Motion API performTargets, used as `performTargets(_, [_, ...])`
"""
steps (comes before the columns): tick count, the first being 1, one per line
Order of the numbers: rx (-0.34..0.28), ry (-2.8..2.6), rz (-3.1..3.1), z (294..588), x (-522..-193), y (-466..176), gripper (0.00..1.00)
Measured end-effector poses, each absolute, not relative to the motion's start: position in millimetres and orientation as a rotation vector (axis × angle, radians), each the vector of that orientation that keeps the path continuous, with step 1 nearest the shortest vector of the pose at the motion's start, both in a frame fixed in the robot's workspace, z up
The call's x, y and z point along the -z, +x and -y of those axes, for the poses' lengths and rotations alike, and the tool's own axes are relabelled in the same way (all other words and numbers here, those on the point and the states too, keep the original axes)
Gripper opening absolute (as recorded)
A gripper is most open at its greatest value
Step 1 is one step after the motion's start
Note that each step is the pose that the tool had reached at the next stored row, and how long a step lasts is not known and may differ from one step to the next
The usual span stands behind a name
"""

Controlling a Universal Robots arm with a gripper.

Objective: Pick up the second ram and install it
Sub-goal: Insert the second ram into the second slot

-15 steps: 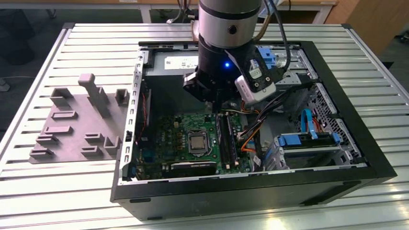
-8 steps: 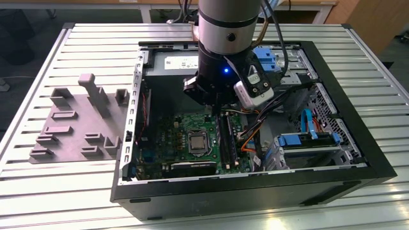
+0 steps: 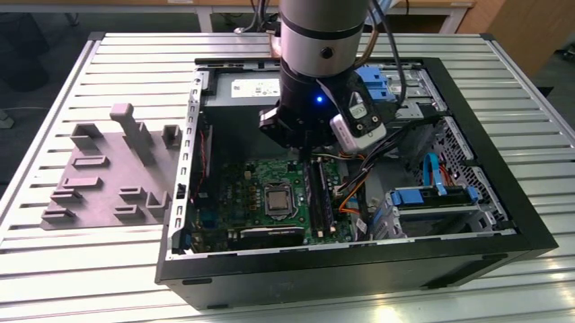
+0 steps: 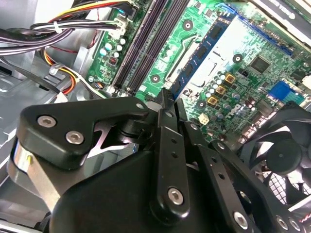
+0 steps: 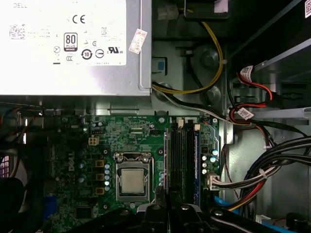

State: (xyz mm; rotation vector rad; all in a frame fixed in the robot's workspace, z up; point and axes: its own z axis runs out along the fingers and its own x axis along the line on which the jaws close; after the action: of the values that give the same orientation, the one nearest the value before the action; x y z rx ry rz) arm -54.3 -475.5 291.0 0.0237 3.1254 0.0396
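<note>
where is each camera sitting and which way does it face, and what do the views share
Exterior view: off the arm, above and outside the computer case, looking down at the arm and its hand over the motherboard.
First wrist view: on the arm, looking straight down at the motherboard, the hand's links at the frame edge.
Second wrist view: on the arm, looking obliquely past the hand.
All share the motherboard and memory slots.

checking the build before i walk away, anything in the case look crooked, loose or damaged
Nothing stands out. The motherboard lies flat in the case, the memory slots run straight and parallel, and the cables are tied off beside the board. The gripper sits above the slots.
</note>
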Motion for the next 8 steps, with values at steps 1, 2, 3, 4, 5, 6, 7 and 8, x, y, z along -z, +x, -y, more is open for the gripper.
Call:
performTargets(1, [-0.039,0.024,-3.125,475.5,-291.0,-53.4,0.14])
performTargets(2, [-0.039,0.024,-3.126,475.5,-290.9,-52.4,0.14])
performTargets(3, [-0.039,0.024,-3.126,475.5,-290.8,-51.6,0.14])
performTargets(4, [-0.039,0.024,-3.126,475.5,-290.6,-51.2,0.14])
performTargets(5, [-0.039,0.024,-3.126,475.5,-290.4,-51.2,0.14])
performTargets(6, [-0.039,0.024,-3.125,475.5,-289.7,-51.2,0.14])
performTargets(7, [-0.039,0.024,-3.126,475.5,-288.6,-51.2,0.14])
performTargets(8, [-0.039,0.024,-3.126,475.5,-287.4,-51.1,0.14])
